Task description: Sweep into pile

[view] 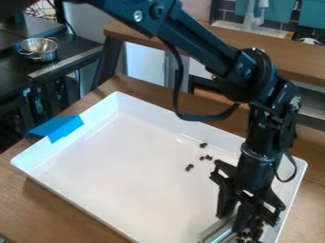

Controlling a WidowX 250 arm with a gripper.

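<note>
Tool (232, 222) clamped on silvery sweeper (219, 231), near right part of white tray (127, 190). Dark cluster (256, 231) just right; loose bits (206, 157) lie far, slightly left. Next stroke should start beyond them.

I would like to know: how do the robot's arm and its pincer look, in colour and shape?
The arm is black, with chunky straight sections, bulky rounded joints and a silvery round bolt. A black cable hangs from it in a loop. Below, a thin greyish ring circles the wrist. The pincer is black too, two-fingered, with angular side brackets.
</note>
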